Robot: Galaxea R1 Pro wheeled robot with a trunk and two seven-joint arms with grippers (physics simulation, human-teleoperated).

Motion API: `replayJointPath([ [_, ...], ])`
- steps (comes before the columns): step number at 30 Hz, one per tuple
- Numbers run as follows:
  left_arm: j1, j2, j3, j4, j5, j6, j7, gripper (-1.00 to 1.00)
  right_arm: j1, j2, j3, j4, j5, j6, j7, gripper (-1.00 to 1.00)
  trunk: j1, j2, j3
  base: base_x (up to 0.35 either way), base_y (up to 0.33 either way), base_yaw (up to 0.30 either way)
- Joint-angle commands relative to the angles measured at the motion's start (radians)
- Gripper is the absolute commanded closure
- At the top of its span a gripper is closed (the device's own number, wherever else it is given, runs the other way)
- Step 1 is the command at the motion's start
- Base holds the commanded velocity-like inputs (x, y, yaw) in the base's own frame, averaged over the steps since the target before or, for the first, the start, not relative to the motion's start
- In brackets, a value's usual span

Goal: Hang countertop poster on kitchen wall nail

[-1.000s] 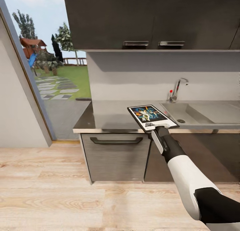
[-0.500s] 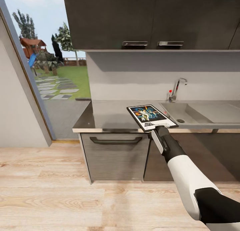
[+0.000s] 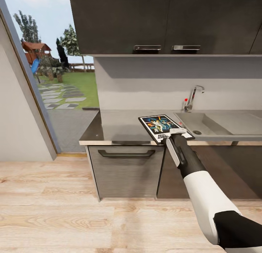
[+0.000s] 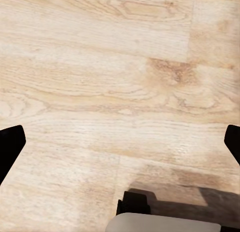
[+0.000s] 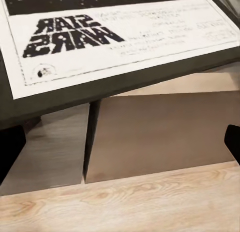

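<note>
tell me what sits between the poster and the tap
In the head view, the sink basin lies between the poster and the tap: its near left corner borders the poster, and the tap stands at its back edge.

Chrome tap (image 3: 192, 98), wooden floor (image 3: 54, 209)

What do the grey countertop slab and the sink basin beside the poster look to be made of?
The long grey kitchen countertop looks like polished stone or laminate: flat, glossy, with a thin pale front edge. The moulded sink basin looks like brushed steel, given its soft sheen.
</note>
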Motion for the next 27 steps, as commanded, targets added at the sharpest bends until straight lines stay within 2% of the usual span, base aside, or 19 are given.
replayJointPath([
  [1, 0.0, 0.0, 0.001, -0.001, 0.002, -0.001, -0.001, -1.0, 0.003, 0.0, 0.004, -0.005, -0.008, 0.003, -0.008, -1.0, 0.0, 0.0, -0.001, 0.0, 0.0, 0.0],
  [10, 0.0, 0.0, 0.001, -0.001, 0.002, -0.001, -0.001, -1.0, 0.031, 0.001, 0.042, -0.05, -0.009, 0.004, -0.007, -1.0, 0.0, 0.0, -0.001, 0.0, 0.0, 0.0],
  [20, 0.0, 0.0, 0.001, -0.001, 0.002, -0.001, -0.001, -1.0, 0.059, 0.002, 0.052, -0.13, -0.014, 0.012, -0.003, -1.0, 0.0, 0.0, -0.001, 0.0, 0.0, 0.0],
  [27, 0.0, 0.0, 0.001, -0.001, 0.002, -0.001, -0.001, -1.0, 0.065, 0.003, 0.052, -0.15, -0.016, 0.013, -0.002, -1.0, 0.0, 0.0, -0.001, 0.0, 0.0, 0.0],
])
